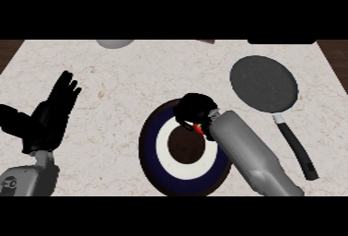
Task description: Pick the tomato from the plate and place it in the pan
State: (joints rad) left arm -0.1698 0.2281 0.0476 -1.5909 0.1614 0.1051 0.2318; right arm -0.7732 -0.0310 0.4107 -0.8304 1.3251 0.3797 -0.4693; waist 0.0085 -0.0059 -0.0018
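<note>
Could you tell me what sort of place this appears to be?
Probably a kitchen counter: a pale marbled worktop carries a dark frying pan and a blue-and-white plate.

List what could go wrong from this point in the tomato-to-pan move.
1. The right hand curls over the tomato, hiding most of it, so the hold can't be confirmed; it might slip on lifting.
2. The hand sits over the plate rim; lifting might nudge it.
3. The pan lies apart, so the carry could lose the tomato.

No readable text, label, brand, number or sign is showing anywhere; a small dark mark is sitting on the left forearm (9, 183), too blurred to read
</note>
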